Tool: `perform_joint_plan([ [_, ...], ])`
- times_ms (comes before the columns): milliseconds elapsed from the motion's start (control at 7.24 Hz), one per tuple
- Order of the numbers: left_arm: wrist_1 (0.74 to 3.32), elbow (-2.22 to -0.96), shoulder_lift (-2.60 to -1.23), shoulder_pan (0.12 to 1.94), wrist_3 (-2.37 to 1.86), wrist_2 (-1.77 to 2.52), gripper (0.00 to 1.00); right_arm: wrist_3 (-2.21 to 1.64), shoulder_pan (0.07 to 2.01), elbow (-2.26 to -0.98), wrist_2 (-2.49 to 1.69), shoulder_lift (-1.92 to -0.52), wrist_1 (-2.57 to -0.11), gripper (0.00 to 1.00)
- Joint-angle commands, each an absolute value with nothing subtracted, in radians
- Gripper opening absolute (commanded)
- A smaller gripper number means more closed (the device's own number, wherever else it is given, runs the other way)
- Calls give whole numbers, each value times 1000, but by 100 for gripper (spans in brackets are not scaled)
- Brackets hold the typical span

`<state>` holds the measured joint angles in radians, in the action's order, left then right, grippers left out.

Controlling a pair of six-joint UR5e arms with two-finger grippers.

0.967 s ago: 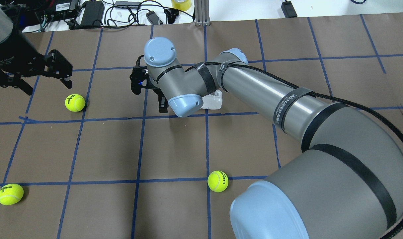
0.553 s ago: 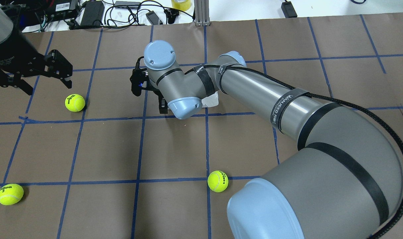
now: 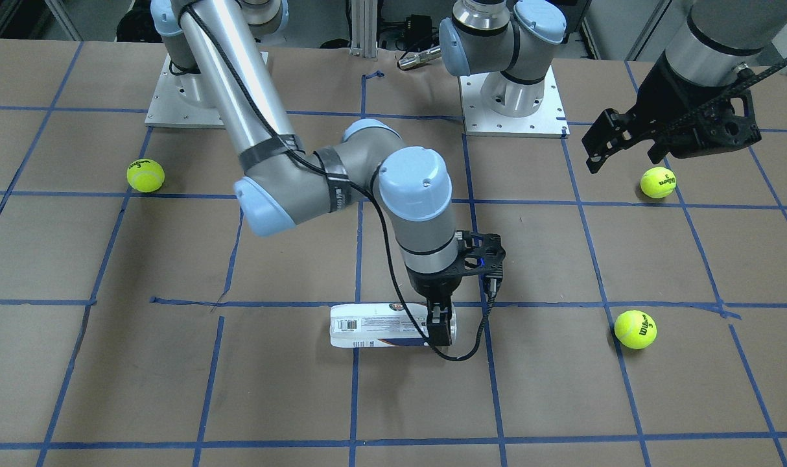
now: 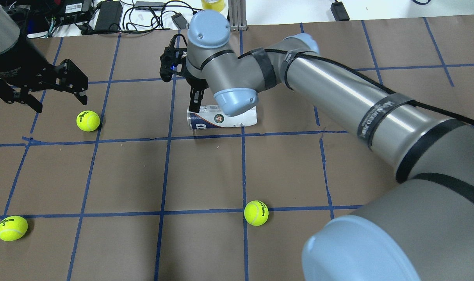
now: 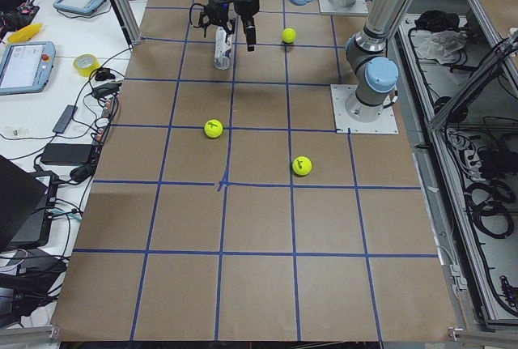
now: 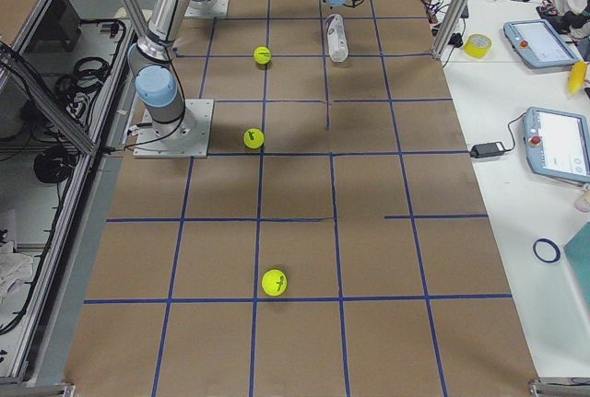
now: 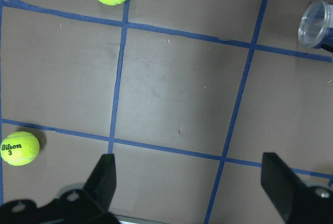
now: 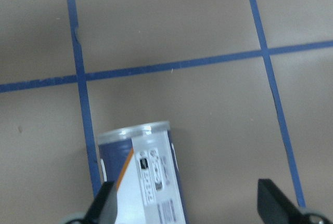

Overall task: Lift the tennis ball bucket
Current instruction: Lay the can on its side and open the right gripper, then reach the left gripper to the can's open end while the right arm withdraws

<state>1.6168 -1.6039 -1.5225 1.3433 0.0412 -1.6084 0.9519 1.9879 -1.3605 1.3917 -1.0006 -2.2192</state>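
Observation:
The tennis ball bucket [image 4: 221,119] is a clear can with a white and navy label. It lies on its side on the brown table, and shows in the front view [image 3: 380,326] too. My right gripper [image 4: 198,102] is open and stands over the can's open end. In the right wrist view the can [image 8: 143,177] sits close to the left finger, with the gripper [image 8: 190,206] spread wide. In the front view one finger [image 3: 440,326] overlaps the can. My left gripper [image 4: 57,102] is open and empty at the far left.
Five yellow-green tennis balls lie loose: one [image 4: 88,120] just below my left gripper, one [image 4: 11,228] at the near left, one [image 4: 256,212] near the middle, two farther right. Cables and boxes [image 4: 104,13] line the far edge. The right arm's elbow [image 4: 377,234] fills the near right.
My right wrist has moved toward the far side in the overhead view and uncovered the can, which it hid before. The can lies about where it was. My left gripper has barely moved.

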Motion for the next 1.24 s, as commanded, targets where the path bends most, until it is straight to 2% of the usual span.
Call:
perform_joint_plan([
  [0,1617,-1611,-1534,1342,40,-1588,100,940,1796,-1365,1376,-1180,-1895,98],
  [415,1409,-1699,-1623,1353,37,-1413,100,939,1532,-1370,1363,-1410,-1536,100],
  [691,1217,-1778,-1696,1358,40,-1246,100,803,1442,-1368,1480,-1489,-1392,100],
  [829,1197,-1787,-1735,1358,75,-1139,100,587,1445,-1367,1470,-1512,-1397,100],
  [1106,1155,-1804,-1822,1373,94,-1008,100,429,1469,-1371,1482,-1511,-1481,100],
])
